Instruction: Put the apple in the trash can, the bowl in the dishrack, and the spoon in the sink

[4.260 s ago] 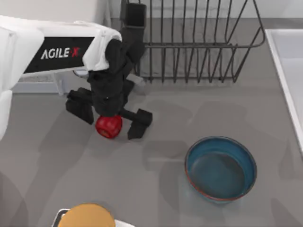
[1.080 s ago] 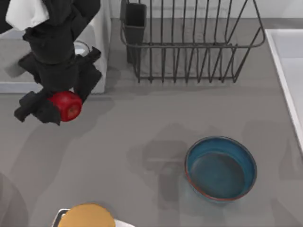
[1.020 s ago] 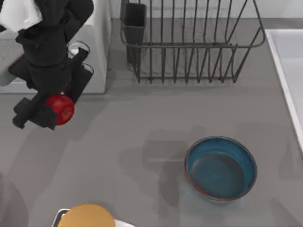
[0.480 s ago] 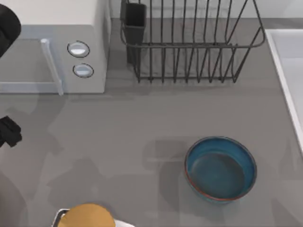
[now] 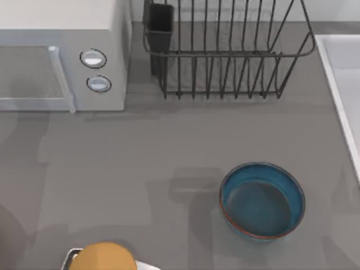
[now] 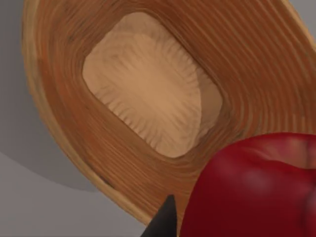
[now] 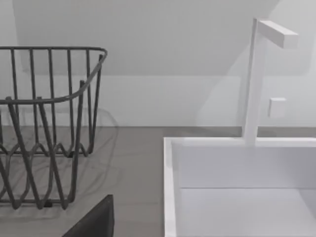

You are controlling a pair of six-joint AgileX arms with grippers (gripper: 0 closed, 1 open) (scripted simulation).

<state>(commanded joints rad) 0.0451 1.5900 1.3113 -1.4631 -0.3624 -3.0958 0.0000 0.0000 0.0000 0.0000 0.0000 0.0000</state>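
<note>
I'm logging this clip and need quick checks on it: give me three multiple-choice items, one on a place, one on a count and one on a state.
1. Where is the bowl?
A. in the rack
B. on the table
C. in the sink

2. How many round knobs does the microwave have?
A. one
B. four
C. two

3. What is the state of the apple?
A. over the basket, not yet dropped
B. lying in the bowl
C. resting on the microwave

Answers:
1 B: the top view shows the bowl standing on the grey tabletop, apart from the rack.
2 C: two knobs sit one above the other on the microwave's front.
3 A: the left wrist view shows the apple above the basket's bare floor.
</note>
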